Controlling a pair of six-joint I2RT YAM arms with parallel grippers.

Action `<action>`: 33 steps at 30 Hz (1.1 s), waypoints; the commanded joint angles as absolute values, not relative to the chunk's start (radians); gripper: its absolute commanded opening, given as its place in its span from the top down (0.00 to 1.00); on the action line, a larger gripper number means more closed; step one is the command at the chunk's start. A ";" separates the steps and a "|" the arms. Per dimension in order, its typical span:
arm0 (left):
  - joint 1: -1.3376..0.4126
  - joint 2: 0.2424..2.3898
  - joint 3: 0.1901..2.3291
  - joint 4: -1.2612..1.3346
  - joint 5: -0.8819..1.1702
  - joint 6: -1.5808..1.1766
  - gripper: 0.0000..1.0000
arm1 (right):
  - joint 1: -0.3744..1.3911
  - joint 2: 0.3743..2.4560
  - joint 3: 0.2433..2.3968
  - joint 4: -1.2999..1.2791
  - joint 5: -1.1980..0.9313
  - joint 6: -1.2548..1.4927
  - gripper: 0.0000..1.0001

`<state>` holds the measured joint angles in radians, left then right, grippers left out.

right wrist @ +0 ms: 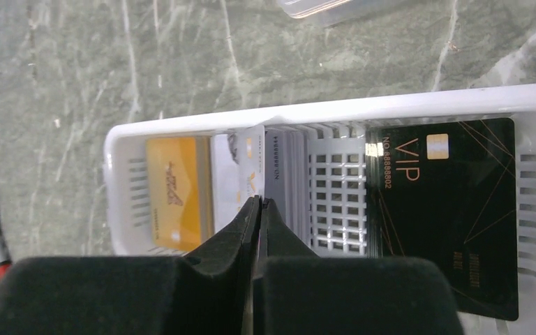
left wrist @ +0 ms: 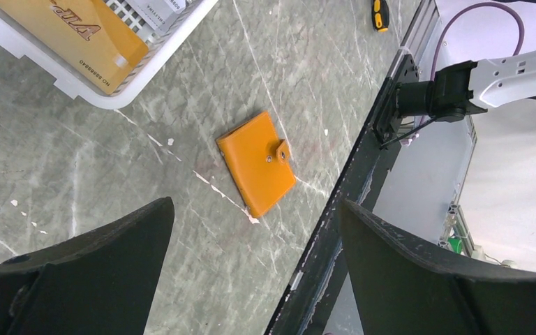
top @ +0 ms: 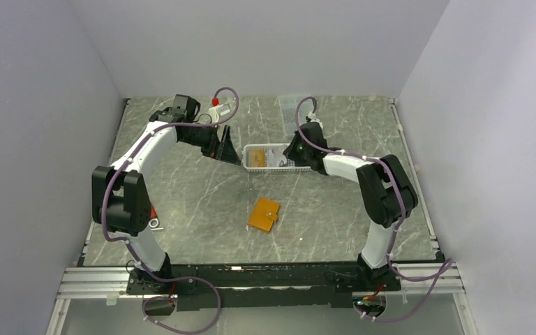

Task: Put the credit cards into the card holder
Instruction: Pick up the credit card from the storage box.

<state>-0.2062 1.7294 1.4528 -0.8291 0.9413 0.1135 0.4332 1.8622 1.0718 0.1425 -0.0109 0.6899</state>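
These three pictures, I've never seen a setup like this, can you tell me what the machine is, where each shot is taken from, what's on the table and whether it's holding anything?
It is a robot with two jointed white-and-black arms, each ending in a two-finger gripper.

The wide picture comes from a fixed camera above and behind the arms. The other two come from cameras on each wrist, so the dark shapes at the bottom are the fingers.

On the grey marble-patterned table lies a small orange snap-tab wallet, closed. Behind it stands a white slotted plastic basket holding cards: an orange-gold card, a black VIP card and a pale card standing on edge.

The left gripper is wide open and empty, looking down at the wallet. The right gripper is in the basket with its fingers shut on the pale card's edge.
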 commanded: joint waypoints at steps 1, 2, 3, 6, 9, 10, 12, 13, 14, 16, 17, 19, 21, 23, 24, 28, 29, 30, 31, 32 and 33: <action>-0.204 1.720 1.467 -0.821 0.966 0.106 0.07 | 0.404 1.796 1.030 0.186 -0.039 0.709 1.00; -0.204 1.721 1.467 -0.820 0.968 0.106 0.07 | 0.401 1.786 1.026 0.199 -0.058 0.711 1.00; -0.204 1.723 1.468 -0.819 0.970 0.104 0.07 | 0.397 1.773 1.024 0.213 -0.076 0.710 1.00; -0.204 1.726 1.467 -0.804 0.983 0.095 0.07 | 0.391 1.747 1.016 0.247 -0.127 0.709 1.00; -0.204 1.715 1.430 -0.729 0.998 0.045 0.05 | 0.384 1.735 1.014 0.275 -0.180 0.705 1.00; -0.204 1.710 1.415 -0.696 1.001 0.023 0.05 | 0.384 1.733 1.017 0.275 -0.187 0.703 1.00; -0.204 1.707 1.382 -0.635 1.005 -0.032 0.01 | 0.381 1.724 1.012 0.285 -0.203 0.701 1.00; -0.204 1.708 1.367 -0.600 1.003 -0.059 0.01 | 0.379 1.717 1.010 0.289 -0.211 0.703 1.00; -0.205 1.709 1.351 -0.566 1.008 -0.083 0.01 | 0.376 1.711 1.004 0.302 -0.226 0.706 1.00; -0.205 1.710 1.317 -0.477 1.017 -0.146 0.01 | 0.364 1.691 0.992 0.337 -0.279 0.720 1.00; -0.205 1.711 1.301 -0.429 1.026 -0.181 0.01 | 0.357 1.681 0.981 0.377 -0.315 0.733 1.00; -0.208 1.713 1.278 -0.344 1.051 -0.249 0.01 | 0.340 1.655 0.953 0.446 -0.399 0.773 1.00; -0.214 1.706 1.250 -0.256 1.041 -0.310 0.01 | 0.330 1.632 0.916 0.503 -0.446 0.814 1.00; -0.220 1.704 1.226 -0.157 1.033 -0.370 0.01 | 0.326 1.611 0.897 0.540 -0.481 0.839 1.00; -0.224 1.711 1.219 -0.112 1.036 -0.400 0.02 | 0.324 1.604 0.893 0.553 -0.497 0.848 1.00; -0.249 1.799 1.260 0.024 1.039 -0.496 0.19 | 0.316 1.583 0.872 0.557 -0.500 0.866 1.00; -0.257 1.825 1.283 0.040 1.044 -0.514 0.24 | 0.309 1.584 0.862 0.587 -0.522 0.889 1.00; -0.262 1.846 1.297 0.067 1.049 -0.539 0.27 | 0.304 1.586 0.852 0.631 -0.569 0.916 1.00; -0.270 1.858 1.298 0.117 1.056 -0.572 0.30 | 0.301 1.589 0.841 0.674 -0.601 0.943 1.00; -0.275 1.867 1.294 0.167 1.065 -0.610 0.32 | 0.300 1.591 0.833 0.715 -0.626 0.963 1.00; -0.279 1.868 1.282 0.232 1.080 -0.654 0.33 | 0.299 1.589 0.827 0.736 -0.649 0.978 1.00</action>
<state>-0.2569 1.8355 1.2644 -0.0265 1.0233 -0.4793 0.3134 1.6138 0.8577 0.5388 -0.5137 0.8787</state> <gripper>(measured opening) 0.695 0.008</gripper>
